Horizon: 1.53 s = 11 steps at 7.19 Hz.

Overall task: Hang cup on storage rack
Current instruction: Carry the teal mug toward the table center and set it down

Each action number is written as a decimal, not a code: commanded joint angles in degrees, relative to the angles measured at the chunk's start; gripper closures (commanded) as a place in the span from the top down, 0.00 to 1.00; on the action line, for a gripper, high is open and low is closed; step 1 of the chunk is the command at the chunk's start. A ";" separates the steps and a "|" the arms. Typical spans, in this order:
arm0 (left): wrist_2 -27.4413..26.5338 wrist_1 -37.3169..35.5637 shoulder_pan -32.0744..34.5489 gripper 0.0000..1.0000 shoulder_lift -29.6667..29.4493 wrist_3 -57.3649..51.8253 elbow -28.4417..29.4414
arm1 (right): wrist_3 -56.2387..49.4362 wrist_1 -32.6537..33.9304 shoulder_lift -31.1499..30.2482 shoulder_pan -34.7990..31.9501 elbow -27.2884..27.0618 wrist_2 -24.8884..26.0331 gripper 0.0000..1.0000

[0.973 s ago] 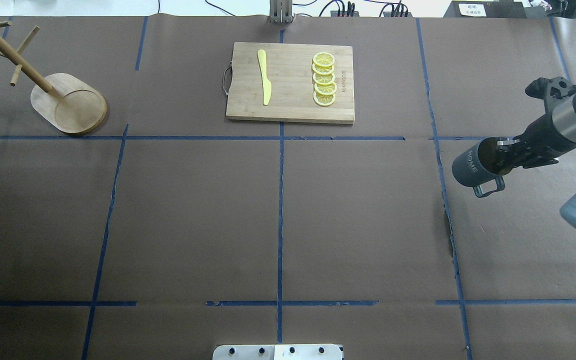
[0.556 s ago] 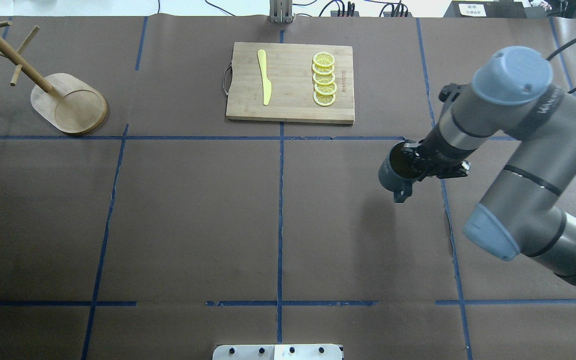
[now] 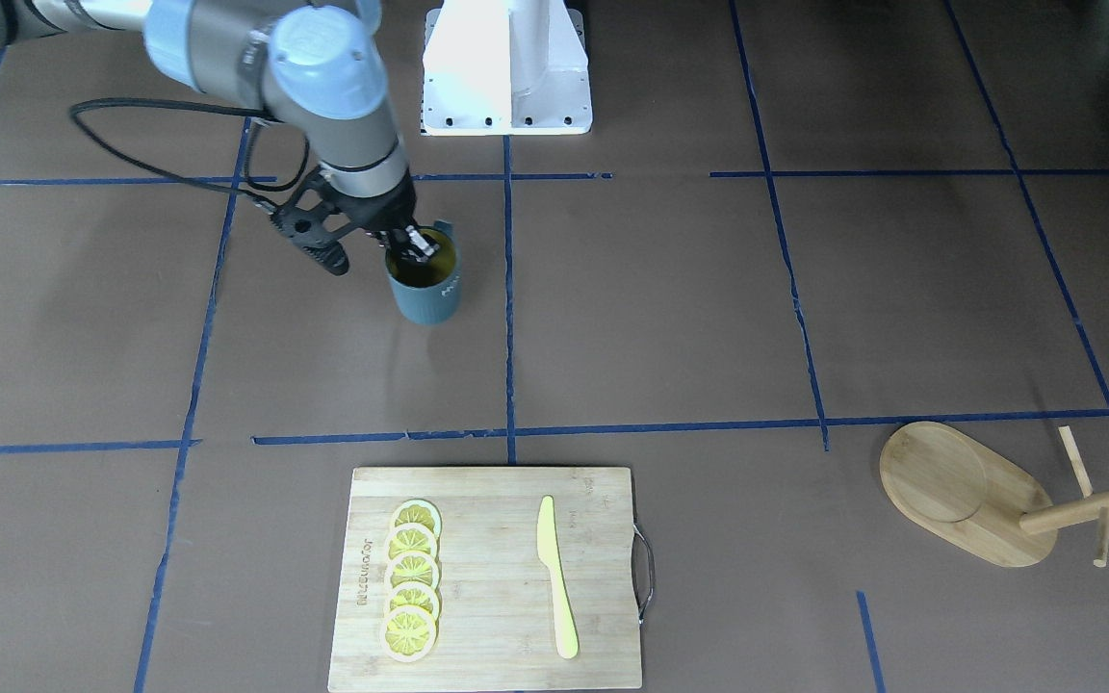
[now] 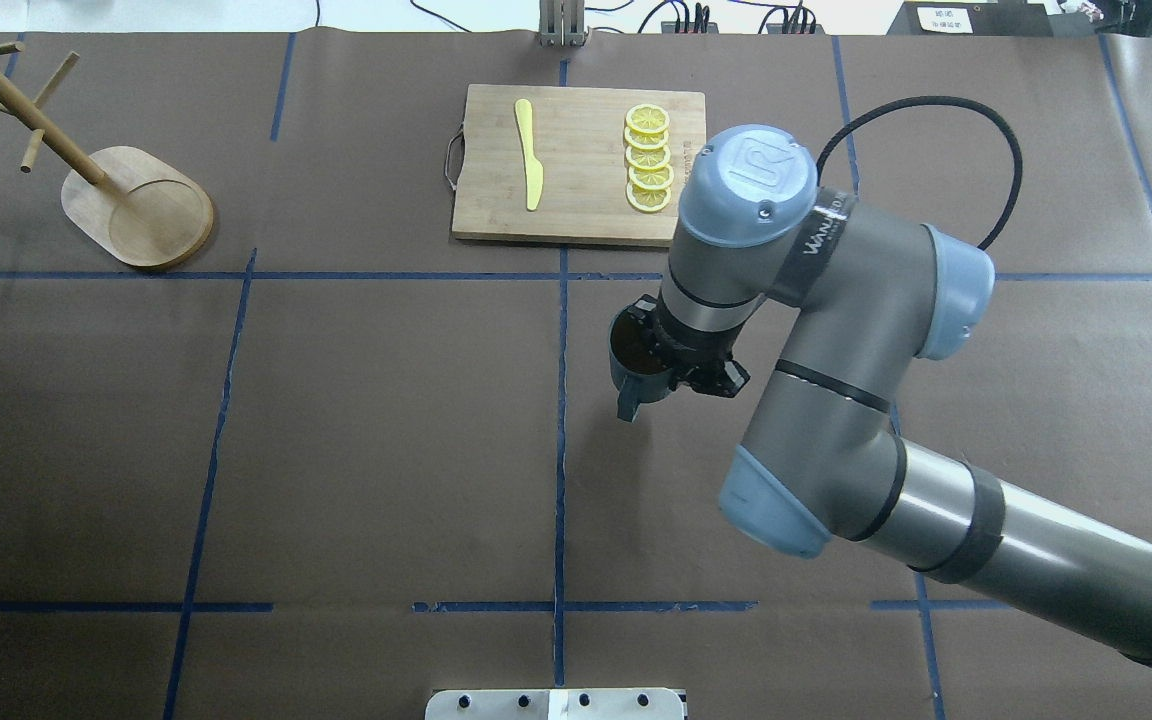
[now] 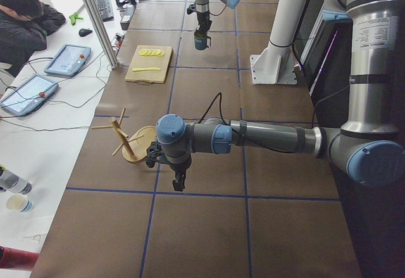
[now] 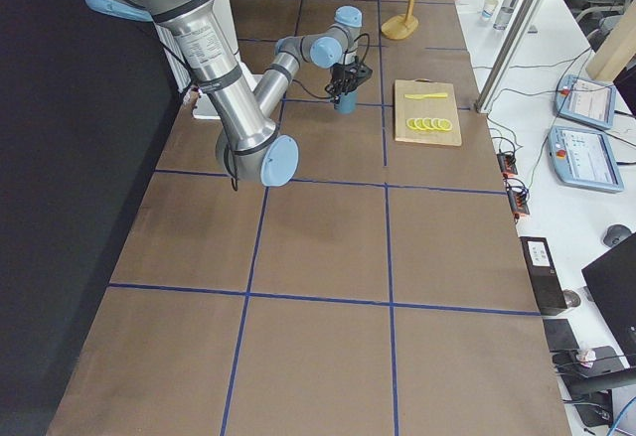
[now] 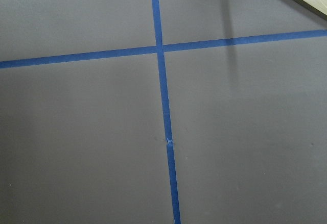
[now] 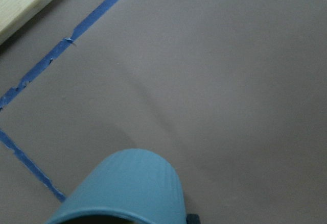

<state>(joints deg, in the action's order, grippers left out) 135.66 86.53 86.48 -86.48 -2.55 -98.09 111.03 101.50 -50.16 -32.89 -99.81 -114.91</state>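
The cup (image 4: 633, 368) is dark teal-grey with an olive inside. It hangs upright from my right gripper (image 4: 652, 352), which is shut on its rim, just right of the table's centre tape line. The handle points toward the robot. The cup also shows in the front-facing view (image 3: 427, 285) and the right wrist view (image 8: 127, 188). The storage rack (image 4: 136, 205) stands at the far left corner, far from the cup, with its pegs bare. My left gripper (image 5: 178, 178) hangs over the table near the rack (image 5: 130, 144). I cannot tell whether it is open or shut.
A bamboo cutting board (image 4: 576, 200) with a yellow knife (image 4: 528, 155) and several lemon slices (image 4: 648, 160) lies at the far middle, just beyond the cup. Blue tape lines cross the brown table cover. The right arm's elbow spans the table's right half.
The right arm has swept the cup left, from the table's right edge to just right of the centre line. The rack and board have not moved.
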 commanded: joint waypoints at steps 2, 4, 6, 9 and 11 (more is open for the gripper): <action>0.04 0.04 -0.09 1.00 0.00 0.00 0.00 | 22.68 -0.78 10.23 6.59 11.10 6.78 0.02; -0.05 0.04 -0.09 1.00 -0.09 0.00 0.00 | 27.75 -8.59 11.13 8.27 15.86 8.47 0.04; 0.04 0.04 -0.09 1.00 -0.09 0.00 0.00 | 25.39 -8.34 10.97 8.28 15.71 7.69 0.99; 0.04 0.04 -0.09 1.00 -0.09 0.00 -0.08 | 13.66 1.62 10.18 6.71 8.02 6.02 1.00; 0.04 0.04 -0.09 1.00 -0.09 0.00 -0.34 | -2.40 5.46 5.63 1.54 0.35 4.00 1.00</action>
<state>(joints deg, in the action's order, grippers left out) 135.70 86.57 86.40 -86.57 -2.51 -98.25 118.28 104.75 -41.57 -28.24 -94.85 -109.69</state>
